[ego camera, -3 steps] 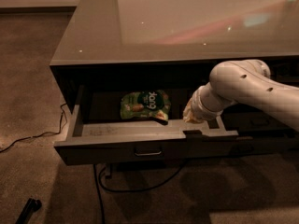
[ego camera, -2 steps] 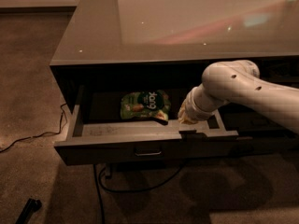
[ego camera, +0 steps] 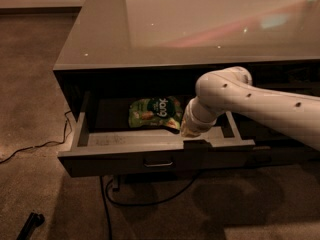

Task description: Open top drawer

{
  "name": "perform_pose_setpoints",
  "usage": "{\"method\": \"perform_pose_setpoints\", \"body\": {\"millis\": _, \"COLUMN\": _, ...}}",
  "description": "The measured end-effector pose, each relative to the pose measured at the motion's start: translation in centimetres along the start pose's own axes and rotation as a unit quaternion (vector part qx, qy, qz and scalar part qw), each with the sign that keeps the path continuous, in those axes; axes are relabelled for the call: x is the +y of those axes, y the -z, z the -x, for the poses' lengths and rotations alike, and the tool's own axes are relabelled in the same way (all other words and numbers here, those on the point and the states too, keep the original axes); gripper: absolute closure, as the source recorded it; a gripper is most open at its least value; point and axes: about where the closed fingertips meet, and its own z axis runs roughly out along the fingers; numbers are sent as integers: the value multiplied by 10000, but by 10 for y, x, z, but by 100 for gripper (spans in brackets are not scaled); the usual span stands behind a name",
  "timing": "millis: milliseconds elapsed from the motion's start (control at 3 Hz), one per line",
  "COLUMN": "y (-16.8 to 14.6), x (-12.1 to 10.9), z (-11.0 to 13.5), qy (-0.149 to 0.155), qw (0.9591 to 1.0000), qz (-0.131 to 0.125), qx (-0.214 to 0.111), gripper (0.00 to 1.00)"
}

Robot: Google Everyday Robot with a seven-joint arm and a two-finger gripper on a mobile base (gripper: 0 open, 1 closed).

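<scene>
The top drawer (ego camera: 120,160) stands pulled out from the dark cabinet, its lighter grey inside showing and its small metal loop handle (ego camera: 158,162) at the middle of the front. A green snack bag (ego camera: 152,113) lies inside at the back. My white arm reaches in from the right. The gripper (ego camera: 192,134) hangs at the drawer's front edge, right of the handle and just right of the bag, mostly hidden behind the wrist.
The cabinet's glossy top (ego camera: 200,24) fills the upper view. Brown carpet (ego camera: 30,84) lies to the left and in front. A black cable (ego camera: 40,145) runs across the floor at left and another loops under the drawer (ego camera: 150,202). A dark object (ego camera: 31,224) lies at the bottom left.
The arm has shifted left along the drawer's front edge, bringing the gripper closer to the snack bag. The drawer has stayed open at about the same extent.
</scene>
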Motion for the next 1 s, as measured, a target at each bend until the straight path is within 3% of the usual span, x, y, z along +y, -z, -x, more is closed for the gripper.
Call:
{"method": "perform_pose_setpoints", "body": {"millis": 667, "y": -24, "x": 18, "z": -24, "qy": 4, "qw": 9970, "qz": 533, "qx": 559, "gripper": 100}}
{"method": "perform_pose_setpoints", "body": {"millis": 1000, "y": -16, "x": 26, "z": -50, "qy": -315, "qw": 9923, "qz": 714, "qx": 957, "gripper": 100}}
